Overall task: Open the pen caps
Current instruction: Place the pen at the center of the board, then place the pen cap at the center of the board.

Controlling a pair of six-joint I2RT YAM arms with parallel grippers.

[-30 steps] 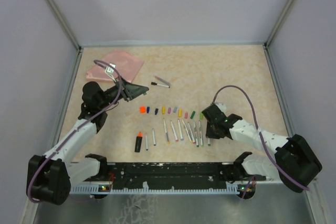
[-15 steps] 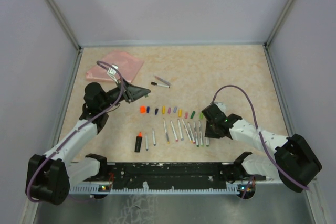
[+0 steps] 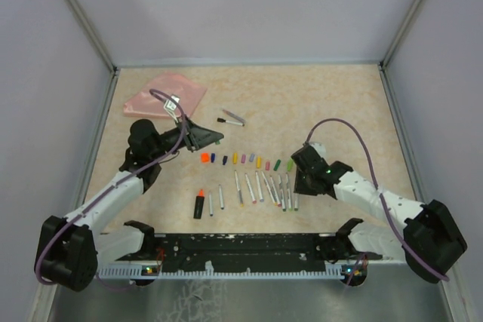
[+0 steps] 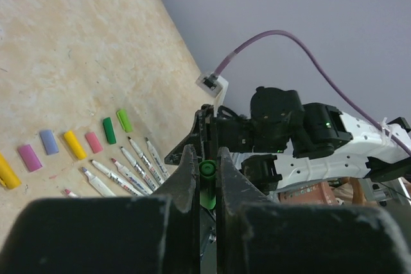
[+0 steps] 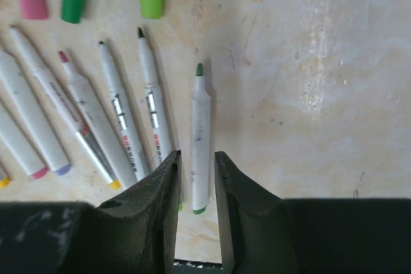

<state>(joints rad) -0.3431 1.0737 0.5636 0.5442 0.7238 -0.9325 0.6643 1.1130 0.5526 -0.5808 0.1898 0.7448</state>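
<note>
Beige stone-patterned table (image 3: 339, 103), walled in grey on three sides. Left arm (image 3: 113, 190) reaching from the 7 o'clock corner toward the centre. Right arm (image 3: 370, 194) reaching in from 5 o'clock, with a purple cable (image 3: 339, 127) looped over it. Flat pink pouch (image 3: 166, 94) at 11 o'clock on the table. Left gripper (image 4: 206, 157) above the table at 10 o'clock of the cap row, clenched on a green cap (image 4: 207, 187) pinched between the fingertips. Right gripper (image 5: 196, 158) low over the 3 o'clock end of the pen row, released, jaws parted to either side of a white green-tipped pen (image 5: 200, 134) lying flat on the table, a gap showing on each side. Black marker (image 3: 199, 203) with an orange end at 9 o'clock of the pen row. Uncapped pens (image 3: 259, 186) lying side by side near the table's centre, tips toward 12 o'clock. Pair of pens (image 3: 232, 118) lying apart from the rest, at 12 o'clock of both rows. Row of pen caps (image 3: 259, 162) loose on the table just at 12 o'clock of the pen tips, running from 9 to 3 o'clock: orange, blue, dark blue, yellow, pink, lilac, yellow, pink, green, light green. None of these touching either gripper.
</note>
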